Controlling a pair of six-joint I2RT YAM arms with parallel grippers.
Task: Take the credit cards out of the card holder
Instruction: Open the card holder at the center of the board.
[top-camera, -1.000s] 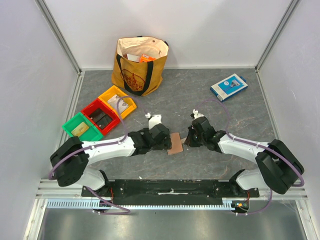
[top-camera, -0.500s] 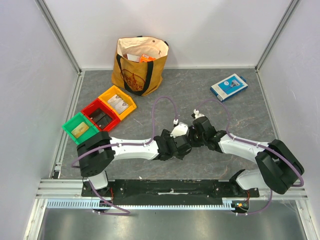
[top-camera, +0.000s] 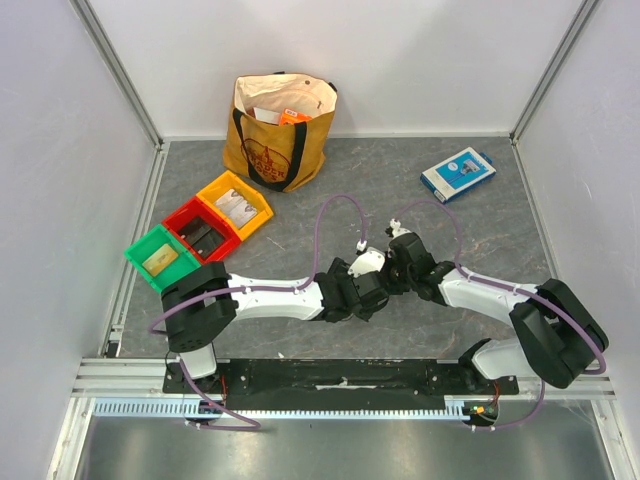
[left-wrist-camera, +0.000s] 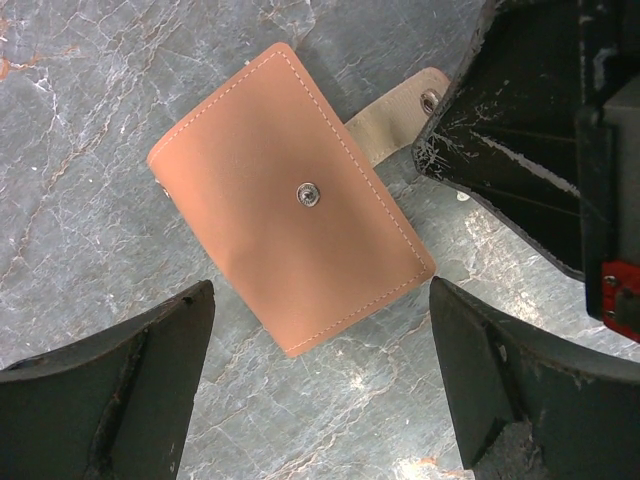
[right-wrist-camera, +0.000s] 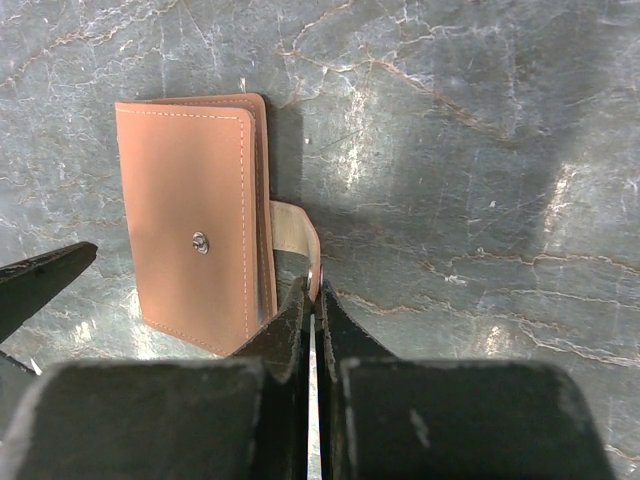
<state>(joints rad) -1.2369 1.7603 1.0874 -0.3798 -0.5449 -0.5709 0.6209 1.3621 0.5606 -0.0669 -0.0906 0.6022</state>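
The pinkish-tan card holder (left-wrist-camera: 290, 210) lies folded shut on the grey table, snap stud facing up. Its pale snap tab (right-wrist-camera: 298, 232) sticks out to one side. My right gripper (right-wrist-camera: 314, 290) is shut on the end of that tab, jaws pressed together on it. My left gripper (left-wrist-camera: 320, 292) hovers over the holder with its jaws wide open, one black finger (left-wrist-camera: 130, 390) on each side of the holder's near corner, not touching it. In the top view both grippers meet near table centre, the left gripper (top-camera: 366, 288) covering the holder. The credit cards are hidden.
A tan tote bag (top-camera: 280, 130) stands at the back left. A blue-and-white flat box (top-camera: 458, 173) lies at the back right. Yellow (top-camera: 233, 204), red (top-camera: 200, 232) and green (top-camera: 163, 256) bins sit in a row on the left.
My left arm has swung right, over the card holder, and its jaws have opened fully. The right gripper has stayed shut on the tab.
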